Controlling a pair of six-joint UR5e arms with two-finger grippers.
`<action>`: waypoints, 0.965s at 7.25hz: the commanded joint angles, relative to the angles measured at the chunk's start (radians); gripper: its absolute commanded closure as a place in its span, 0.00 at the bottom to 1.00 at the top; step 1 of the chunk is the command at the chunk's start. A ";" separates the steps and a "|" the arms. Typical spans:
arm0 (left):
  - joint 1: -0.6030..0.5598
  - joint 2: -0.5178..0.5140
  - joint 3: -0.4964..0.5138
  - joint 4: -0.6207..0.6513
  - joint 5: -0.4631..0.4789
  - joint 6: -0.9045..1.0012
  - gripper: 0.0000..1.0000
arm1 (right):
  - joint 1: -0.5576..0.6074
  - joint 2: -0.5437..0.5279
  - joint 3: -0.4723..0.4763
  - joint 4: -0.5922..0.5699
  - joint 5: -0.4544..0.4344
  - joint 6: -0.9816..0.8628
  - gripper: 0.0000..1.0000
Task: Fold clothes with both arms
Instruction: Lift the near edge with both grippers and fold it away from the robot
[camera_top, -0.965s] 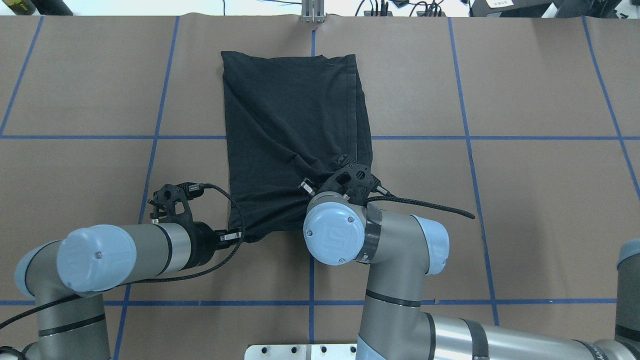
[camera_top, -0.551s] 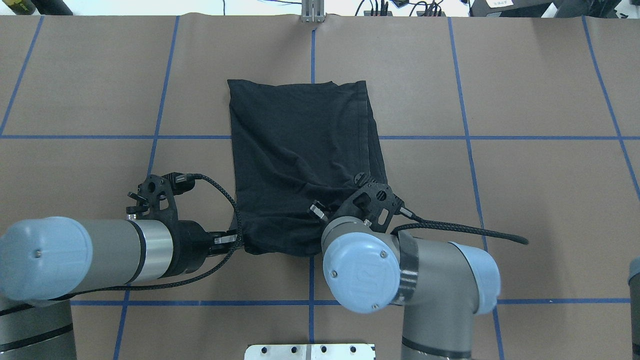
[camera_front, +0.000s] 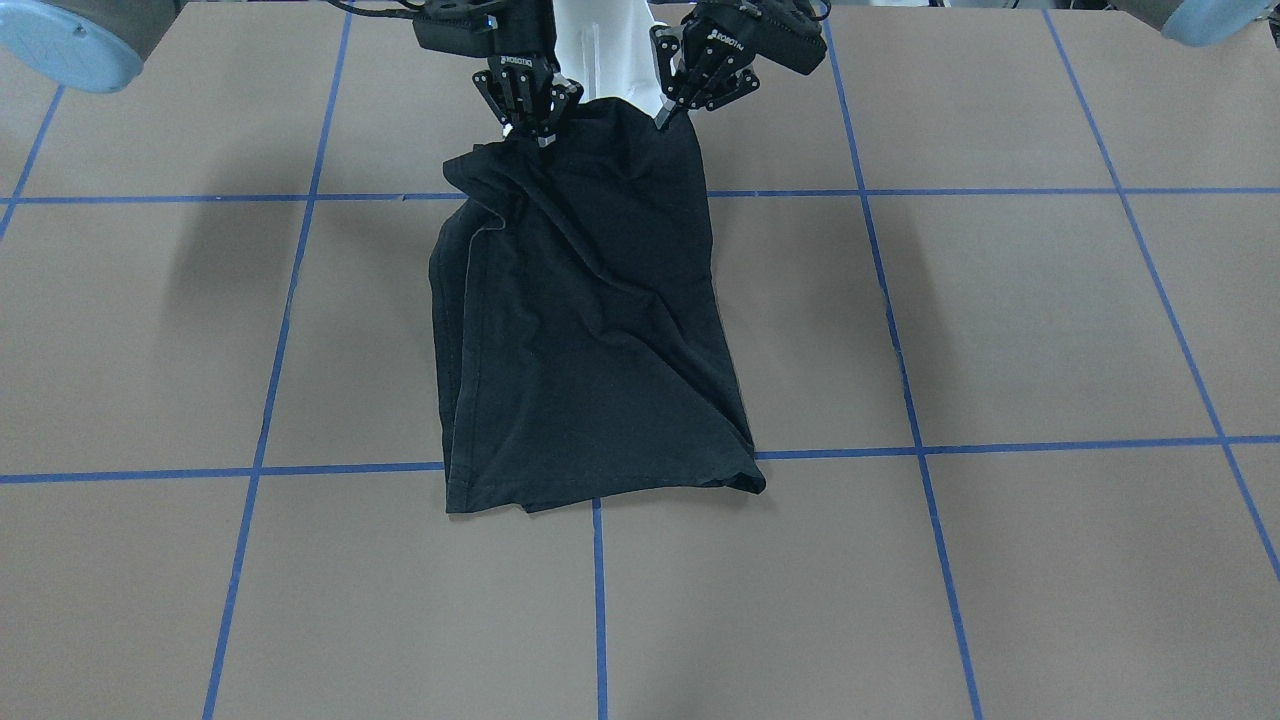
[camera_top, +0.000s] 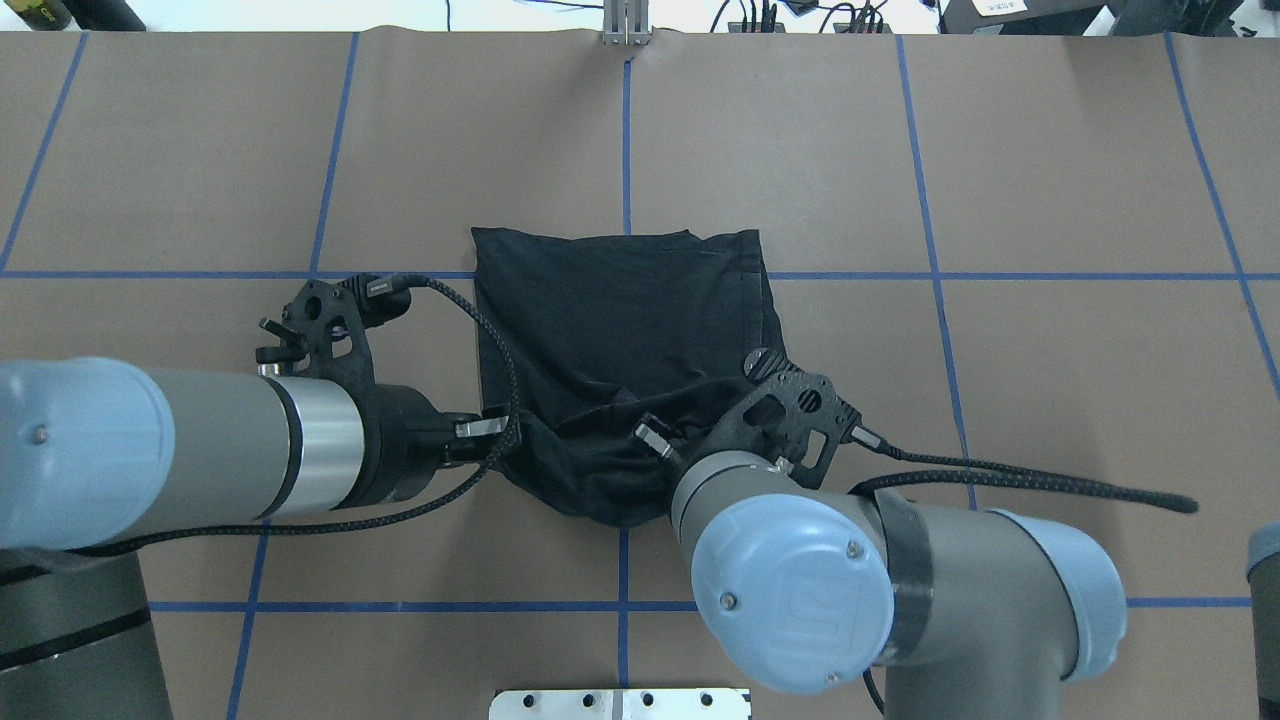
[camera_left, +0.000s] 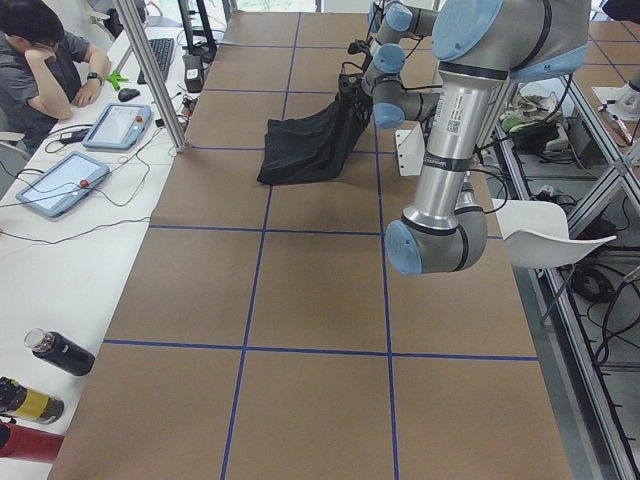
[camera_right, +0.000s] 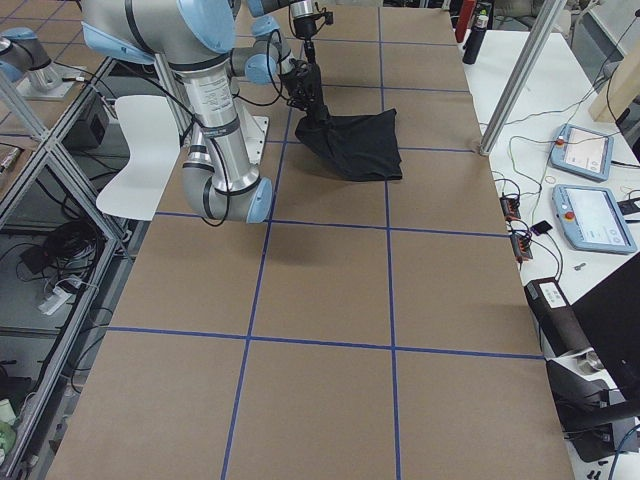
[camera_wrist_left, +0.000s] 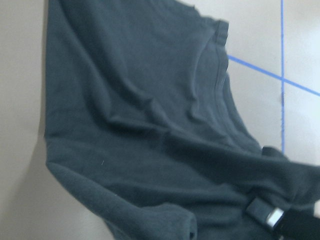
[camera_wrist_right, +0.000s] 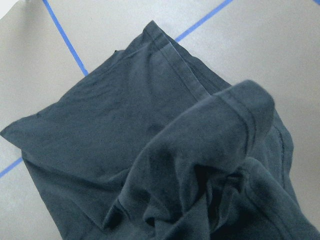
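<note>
The black T-shirt (camera_front: 590, 320) is folded into a broad rectangle, with no print showing. Its far end lies on the table (camera_top: 1050, 150) and its robot-side edge is lifted. In the front-facing view my left gripper (camera_front: 662, 120) is shut on one raised corner. My right gripper (camera_front: 540, 135) is shut on the other. In the overhead view the left gripper (camera_top: 500, 432) pinches the shirt (camera_top: 620, 310) at its left near corner. The right gripper is visible there in front of its own wrist (camera_top: 790, 410). Both wrist views are filled with creased black cloth (camera_wrist_left: 140, 125) (camera_wrist_right: 165, 165).
Blue tape lines (camera_top: 930, 275) divide the brown table into squares. The white pedestal base (camera_front: 600, 50) stands just behind the grippers. A person (camera_left: 45, 60) sits at a side desk with tablets (camera_left: 55, 182). Bottles (camera_left: 58, 352) and a metal post (camera_left: 165, 75) stand along that edge.
Both arms drew back toward the robot, dragging the shirt with them. Its far edge slid from near the table's far side to the middle tape line. The held edge bunched and rose.
</note>
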 joint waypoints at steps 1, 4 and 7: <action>-0.106 -0.036 0.079 0.011 -0.010 0.073 1.00 | 0.108 0.051 -0.077 0.019 0.004 -0.075 1.00; -0.193 -0.167 0.306 0.012 -0.009 0.151 1.00 | 0.216 0.102 -0.329 0.235 0.004 -0.182 1.00; -0.272 -0.291 0.602 -0.005 -0.001 0.273 1.00 | 0.309 0.275 -0.760 0.460 0.018 -0.242 1.00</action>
